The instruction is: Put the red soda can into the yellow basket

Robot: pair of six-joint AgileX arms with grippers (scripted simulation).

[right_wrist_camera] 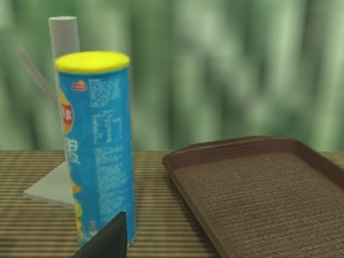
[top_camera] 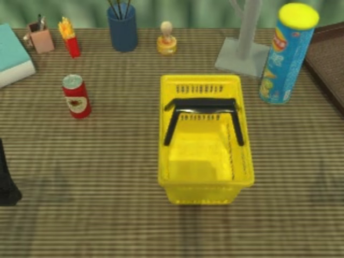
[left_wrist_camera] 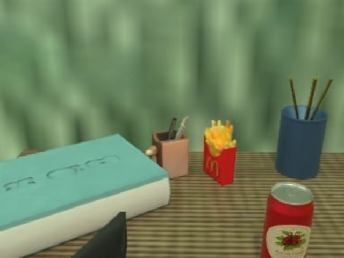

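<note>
The red soda can (top_camera: 76,97) stands upright on the table's left side, well apart from the yellow basket (top_camera: 200,80), which sits in the middle with its black handles folded across it and nothing inside. My left gripper (top_camera: 7,185) is parked at the left edge, nearer the front than the can. In the left wrist view the can (left_wrist_camera: 287,226) stands ahead of a dark part of that gripper (left_wrist_camera: 107,242). My right gripper (right_wrist_camera: 107,242) does not show in the top view; its wrist view shows only a dark part of it.
A teal book (top_camera: 13,54), pink pen holder (top_camera: 41,36), fries box (top_camera: 70,40), blue cup (top_camera: 122,27) and small wooden figure (top_camera: 167,40) line the back. A grey stand (top_camera: 244,51), tall blue chips tube (top_camera: 285,54) and brown tray (top_camera: 328,64) stand at the back right.
</note>
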